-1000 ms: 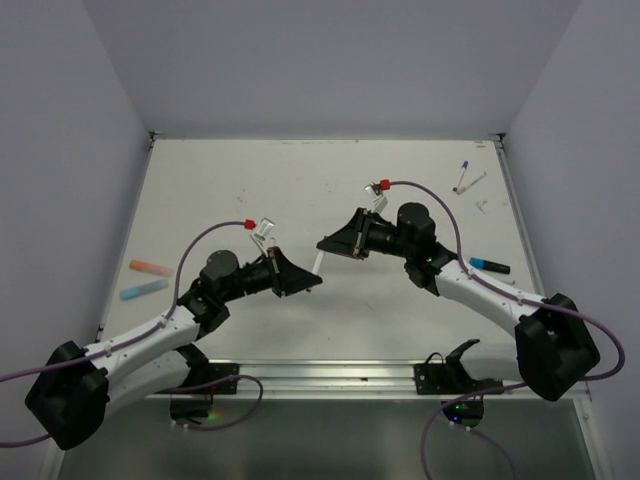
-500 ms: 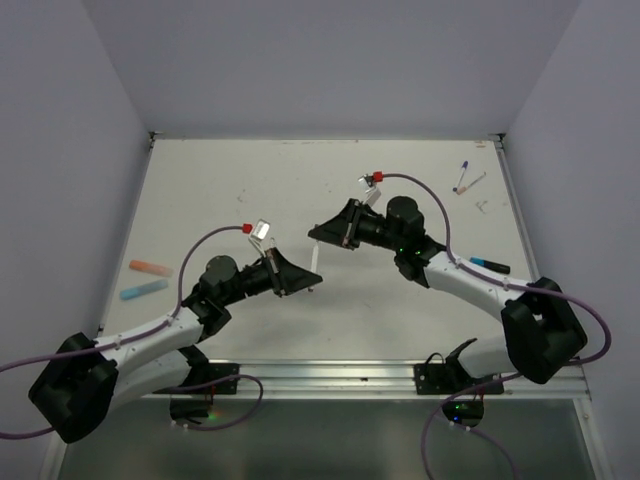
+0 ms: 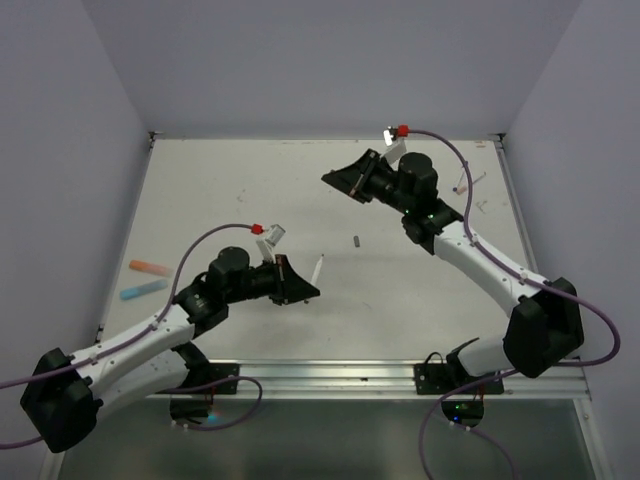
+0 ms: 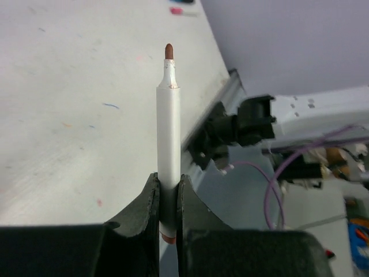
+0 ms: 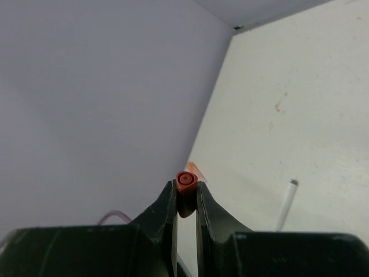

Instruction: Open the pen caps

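Observation:
A thin white pen barrel (image 4: pixel 168 127) with a bare brown-red tip (image 4: pixel 169 51) stands up out of my left gripper (image 4: pixel 168 190), which is shut on its lower end. From above, that barrel (image 3: pixel 318 268) sticks out of the left gripper (image 3: pixel 312 292) near the table's middle front. My right gripper (image 5: pixel 185 193) is shut on a small dark red pen cap (image 5: pixel 186 182), its closed end facing the camera. In the top view the right gripper (image 3: pixel 326 178) hangs high over the back middle, well apart from the pen. A tiny grey cap (image 3: pixel 357 240) lies on the table between the arms.
A salmon marker (image 3: pixel 150 267) and a pale blue marker (image 3: pixel 143 290) lie at the left edge. Thin pens (image 3: pixel 466 180) lie at the back right corner. A pink bit (image 4: pixel 177 10) shows far off on the table. Purple walls close three sides.
My right gripper has pulled up and back, away from the pen, taking the dark red cap with it. The left gripper has shifted slightly forward, still holding the barrel.

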You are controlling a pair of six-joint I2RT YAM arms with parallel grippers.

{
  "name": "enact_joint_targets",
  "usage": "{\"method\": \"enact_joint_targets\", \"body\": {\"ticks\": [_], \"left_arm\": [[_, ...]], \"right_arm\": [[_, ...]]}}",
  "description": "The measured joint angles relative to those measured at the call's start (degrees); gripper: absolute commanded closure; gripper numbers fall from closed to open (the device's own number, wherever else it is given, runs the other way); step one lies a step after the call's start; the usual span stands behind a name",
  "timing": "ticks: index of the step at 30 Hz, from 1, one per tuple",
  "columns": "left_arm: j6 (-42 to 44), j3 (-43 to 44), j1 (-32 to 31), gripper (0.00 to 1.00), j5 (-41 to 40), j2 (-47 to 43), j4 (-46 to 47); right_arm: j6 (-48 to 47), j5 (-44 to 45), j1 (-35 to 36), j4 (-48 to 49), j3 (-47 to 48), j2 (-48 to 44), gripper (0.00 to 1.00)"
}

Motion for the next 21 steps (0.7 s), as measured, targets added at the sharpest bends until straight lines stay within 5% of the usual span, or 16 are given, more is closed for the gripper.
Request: {"method": "enact_joint_targets", "body": {"ticks": [9,21], "left_arm": [[12.46,17.27,4.26,1.0,-31.47,5.29,-33.55],[16.57,18.93,9.86,1.0,-49.29,19.65,-41.42]], "right_arm": [[-15.28,6.01,-0.79,-30.4,0.96,-1.42,1.0],[-23.82,7.87,-9.38,-40.46,-3.8,-1.2,1.0]]}}
